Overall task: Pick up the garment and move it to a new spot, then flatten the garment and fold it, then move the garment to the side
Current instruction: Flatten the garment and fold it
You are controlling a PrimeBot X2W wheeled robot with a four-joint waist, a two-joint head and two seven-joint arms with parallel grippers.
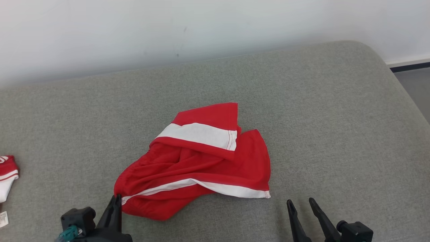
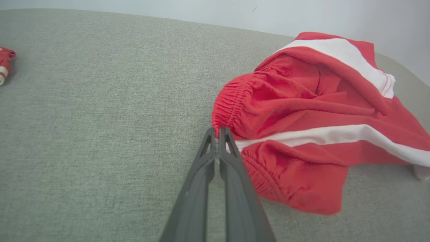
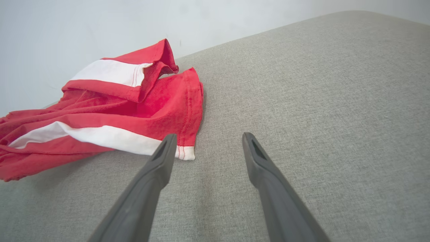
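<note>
Both sides of the crumpled red-and-white fabric shorts [image 1: 198,161] are covered — left pincer [image 2: 218,132] clamps the elastic waistband [image 2: 231,101], about to release it; right pincer [image 3: 209,136] gapes empty beside the hem corner [image 3: 186,153].

You have two pieces of clothing to count: one red garment [image 1: 201,161] carrying two white bands [image 1: 201,134], and one smaller red-and-white piece [image 1: 7,174]. Add one small white tag [image 1: 3,219]; you cannot tell whether it belongs to that smaller piece. You have two hands, one left hand [image 1: 117,198] and one right hand [image 1: 301,201], each with two dark fingers [image 1: 323,220], so four fingers in all. One grey padded surface [image 1: 336,117] carries it all, with one pale wall [image 1: 201,27] behind.
</note>
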